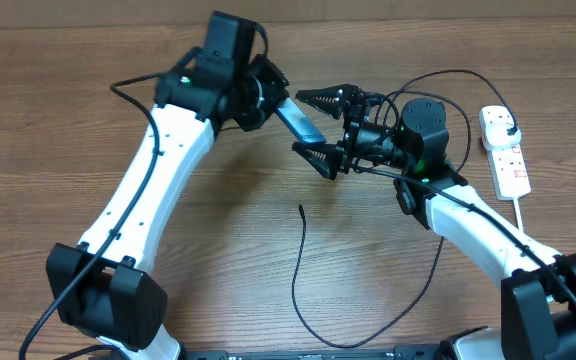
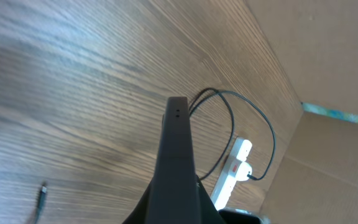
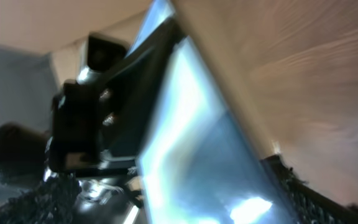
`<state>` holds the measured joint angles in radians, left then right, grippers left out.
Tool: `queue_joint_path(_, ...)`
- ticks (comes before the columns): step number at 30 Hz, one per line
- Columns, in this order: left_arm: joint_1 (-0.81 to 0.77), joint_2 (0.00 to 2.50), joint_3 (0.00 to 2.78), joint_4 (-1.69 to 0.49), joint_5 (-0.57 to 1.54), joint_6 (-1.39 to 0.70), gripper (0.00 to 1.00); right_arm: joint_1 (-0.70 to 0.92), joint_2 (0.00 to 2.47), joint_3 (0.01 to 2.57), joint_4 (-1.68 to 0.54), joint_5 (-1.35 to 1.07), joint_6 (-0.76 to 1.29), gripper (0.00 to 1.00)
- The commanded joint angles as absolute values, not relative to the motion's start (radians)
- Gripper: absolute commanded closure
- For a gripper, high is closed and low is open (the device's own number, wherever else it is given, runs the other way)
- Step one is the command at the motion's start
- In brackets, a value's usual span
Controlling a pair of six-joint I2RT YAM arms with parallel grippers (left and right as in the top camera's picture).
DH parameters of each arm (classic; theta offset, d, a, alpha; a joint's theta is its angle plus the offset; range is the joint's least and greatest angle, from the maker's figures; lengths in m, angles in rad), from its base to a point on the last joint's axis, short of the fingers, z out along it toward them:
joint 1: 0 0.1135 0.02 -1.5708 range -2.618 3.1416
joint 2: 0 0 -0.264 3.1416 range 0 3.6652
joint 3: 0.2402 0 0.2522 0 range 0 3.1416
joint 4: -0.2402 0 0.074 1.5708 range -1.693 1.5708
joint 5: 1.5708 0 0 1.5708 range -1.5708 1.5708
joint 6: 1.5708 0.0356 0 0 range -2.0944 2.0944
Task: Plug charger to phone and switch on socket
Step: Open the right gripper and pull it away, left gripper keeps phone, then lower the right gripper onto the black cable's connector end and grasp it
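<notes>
Lying loose nearest you, the charger has its connector tip free on the table, short of both grippers. Beyond it, your right gripper gapes wide, the end of the phone between its fingers. Your left gripper clamps the phone aloft. Far right sits the socket.

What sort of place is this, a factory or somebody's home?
Probably a robotics test bench: the left arm and right arm stand at a wooden table backed by plain brown boards, with a phone, a charger cable and a power strip to work on.
</notes>
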<state>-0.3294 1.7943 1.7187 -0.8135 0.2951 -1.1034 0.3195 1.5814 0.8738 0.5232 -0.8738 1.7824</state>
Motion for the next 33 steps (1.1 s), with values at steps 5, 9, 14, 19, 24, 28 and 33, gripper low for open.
queue_joint_path(5,-0.202,1.793,1.717,-0.831,0.53,-0.877,0.96,0.187,1.553,0.898,0.291,-0.865,1.523,0.0)
queue_joint_path(9,-0.159,1.793,1.717,-0.85,0.646,-0.754,0.96,0.131,1.553,0.898,0.181,-0.866,1.24,0.0)
queue_joint_path(14,-0.14,1.793,1.717,-0.899,0.741,-0.603,0.96,0.133,1.553,0.898,-0.112,-0.807,0.866,0.0)
queue_joint_path(19,-0.138,1.793,1.717,-0.942,0.764,-0.54,0.96,0.181,1.553,0.898,-0.378,-0.535,0.74,0.0)
queue_joint_path(24,-0.125,1.793,1.717,-0.929,0.784,-0.537,0.96,0.288,1.553,0.899,-0.413,-0.39,0.701,0.0)
queue_joint_path(28,-0.075,1.793,1.717,-0.904,0.85,-0.538,0.96,0.387,1.553,0.899,-0.408,-0.286,0.701,0.0)
queue_joint_path(33,0.006,1.793,1.717,-0.913,0.928,-0.518,0.96,0.496,1.553,0.899,-0.443,-0.172,0.698,0.03)
